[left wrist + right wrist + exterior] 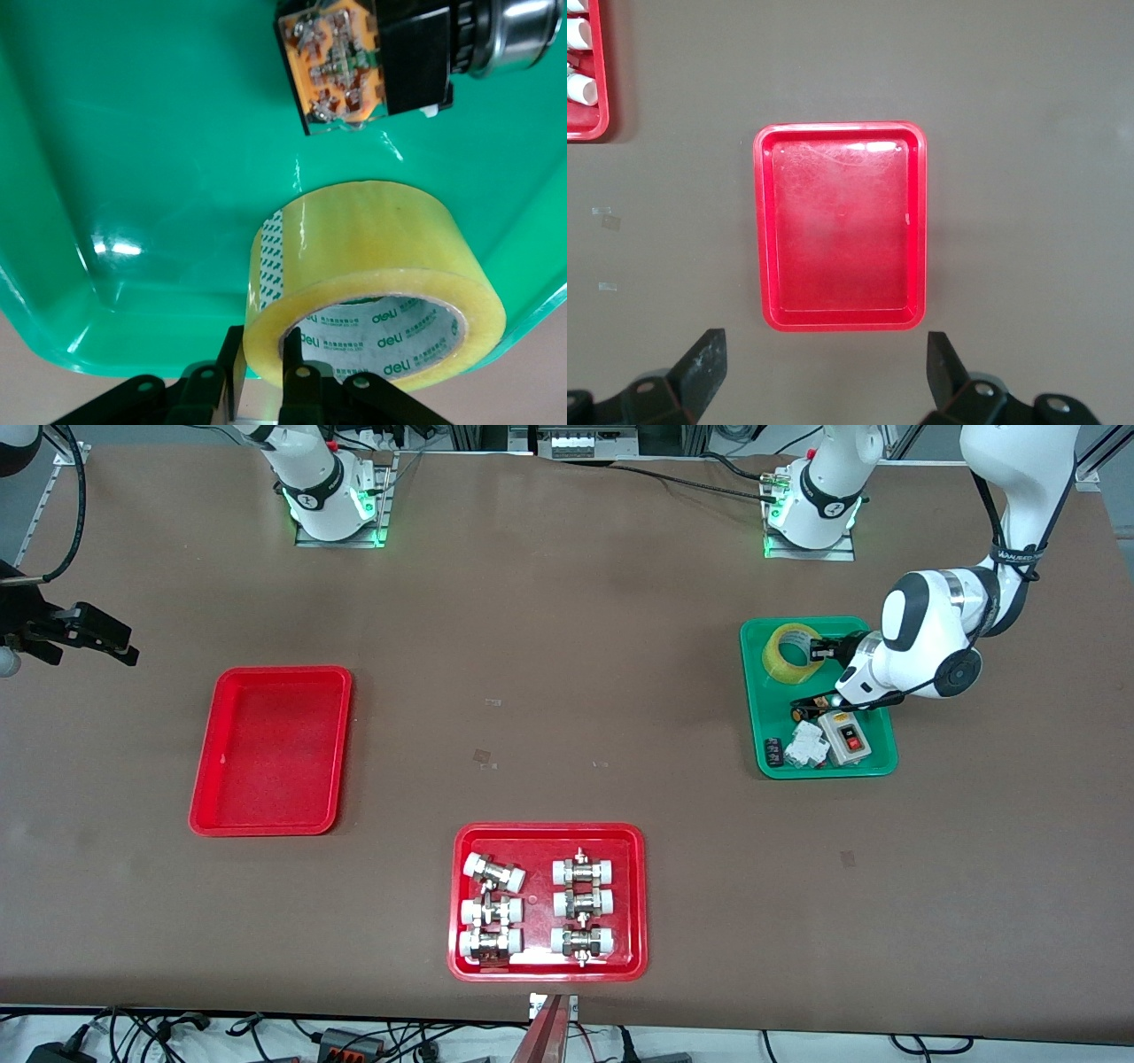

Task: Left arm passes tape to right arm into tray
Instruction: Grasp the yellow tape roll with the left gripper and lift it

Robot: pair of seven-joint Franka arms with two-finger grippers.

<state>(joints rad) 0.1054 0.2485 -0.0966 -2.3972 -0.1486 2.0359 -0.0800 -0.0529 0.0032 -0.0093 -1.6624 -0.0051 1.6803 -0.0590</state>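
The tape [791,654], a translucent yellow roll with a white printed core, is in the green tray [762,717] at the end farther from the front camera. My left gripper [828,651] is shut on the roll's wall. In the left wrist view the tape [372,274] has one finger of the left gripper [261,372] inside the core and the other on the outside. The plain red tray [270,748] lies toward the right arm's end of the table. My right gripper [131,648] hangs open over the bare table beside it. In the right wrist view the right gripper [828,354] holds nothing and faces the tray [842,226].
A red tray of white-capped metal fittings [638,903] sits near the table's front edge, and its corner shows as the fittings tray [585,80]. The green tray [133,177] also holds a grey switch box [846,737], white parts [804,744] and an orange-and-black component [341,66].
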